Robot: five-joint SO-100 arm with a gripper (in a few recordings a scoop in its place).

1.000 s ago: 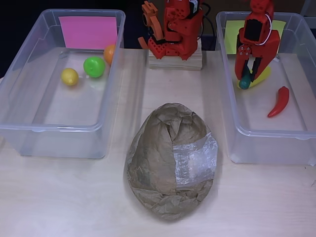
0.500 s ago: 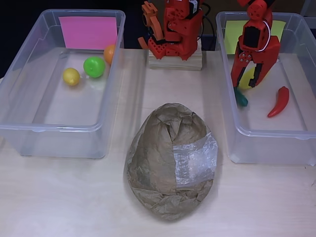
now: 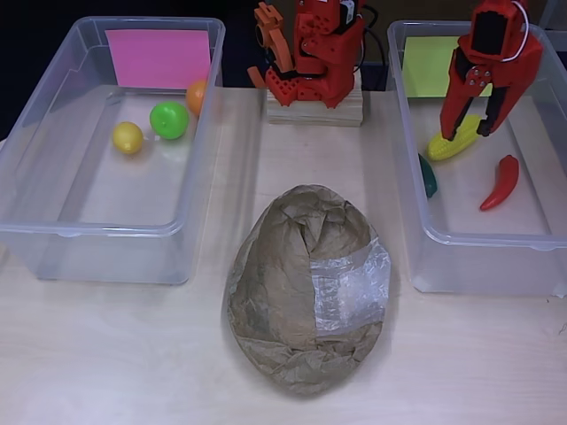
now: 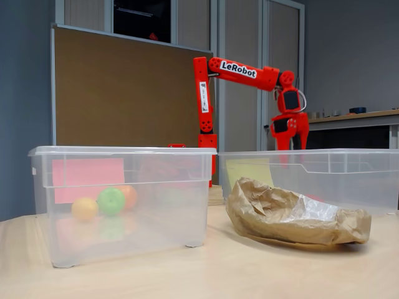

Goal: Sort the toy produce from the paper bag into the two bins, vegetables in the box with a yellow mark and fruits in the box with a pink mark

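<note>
Pincer open, empty, above yellow-mark bin. Inside bin: corn, red pepper, dark green veg at wall nearest paper bag. Drop step looks finished. Next move likely: back down by the corn; bag contents not visible.

Readable text: the word "LeRobot" in black on a white label on the red arm's upper link. A second white label on the vertical link carries print too small to read.
</note>
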